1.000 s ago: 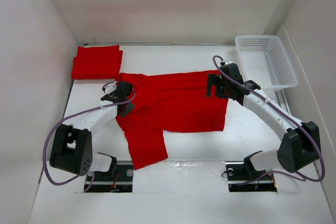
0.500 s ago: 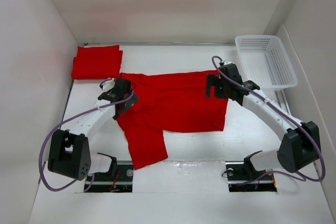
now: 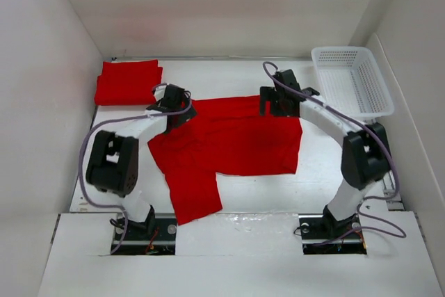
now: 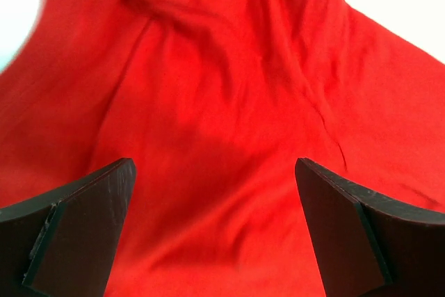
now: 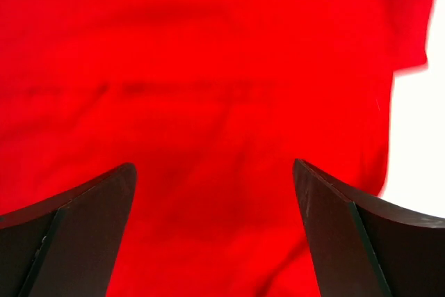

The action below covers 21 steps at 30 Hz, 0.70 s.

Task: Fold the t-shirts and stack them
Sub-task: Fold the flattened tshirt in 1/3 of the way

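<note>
The left hand [image 3: 174,110] and right hand [image 3: 272,106] are hanging spread wide over the red shirt's [image 3: 236,140] top edge, mid-frame.

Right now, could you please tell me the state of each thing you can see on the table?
spread t-shirt: laid out mid-table, not folded up, slightly wrinkled.
folded t-shirt: folded, lying at the far left corner.
white mesh basket: upright, empty, at the far right.
left gripper: open, over the spread t-shirt, holding nothing.
right gripper: open, over the spread t-shirt, holding nothing.
</note>
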Each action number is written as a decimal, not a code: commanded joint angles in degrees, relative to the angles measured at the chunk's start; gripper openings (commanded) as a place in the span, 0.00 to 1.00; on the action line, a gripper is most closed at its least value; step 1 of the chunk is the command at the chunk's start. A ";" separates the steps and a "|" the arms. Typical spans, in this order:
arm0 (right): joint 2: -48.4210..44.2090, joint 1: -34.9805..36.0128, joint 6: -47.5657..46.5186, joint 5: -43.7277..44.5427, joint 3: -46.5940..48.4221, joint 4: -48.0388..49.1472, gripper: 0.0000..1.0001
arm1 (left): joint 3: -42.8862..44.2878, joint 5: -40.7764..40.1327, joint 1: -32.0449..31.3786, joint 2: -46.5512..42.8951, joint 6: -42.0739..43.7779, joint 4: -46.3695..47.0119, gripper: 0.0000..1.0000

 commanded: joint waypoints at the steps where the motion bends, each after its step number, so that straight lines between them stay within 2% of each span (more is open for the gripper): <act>1: 8.02 -1.34 0.36 -0.42 8.33 2.62 1.00 | 5.23 0.28 0.16 5.65 3.30 4.66 1.00; 6: 18.94 -4.06 1.68 -1.74 17.31 -2.29 1.00 | 15.67 -0.26 0.16 16.62 3.31 2.04 1.00; 9: 24.56 -7.04 2.38 -5.51 21.36 -4.84 1.00 | 21.39 -0.26 0.16 20.94 3.31 0.18 1.00; 12: 28.52 -9.86 2.30 -7.01 25.05 -7.21 1.00 | 25.53 1.93 0.68 26.13 3.31 -1.14 1.00; 21: 37.94 -14.52 -0.25 -7.81 42.26 -17.23 1.00 | 46.09 7.21 1.21 39.05 5.59 -7.47 1.00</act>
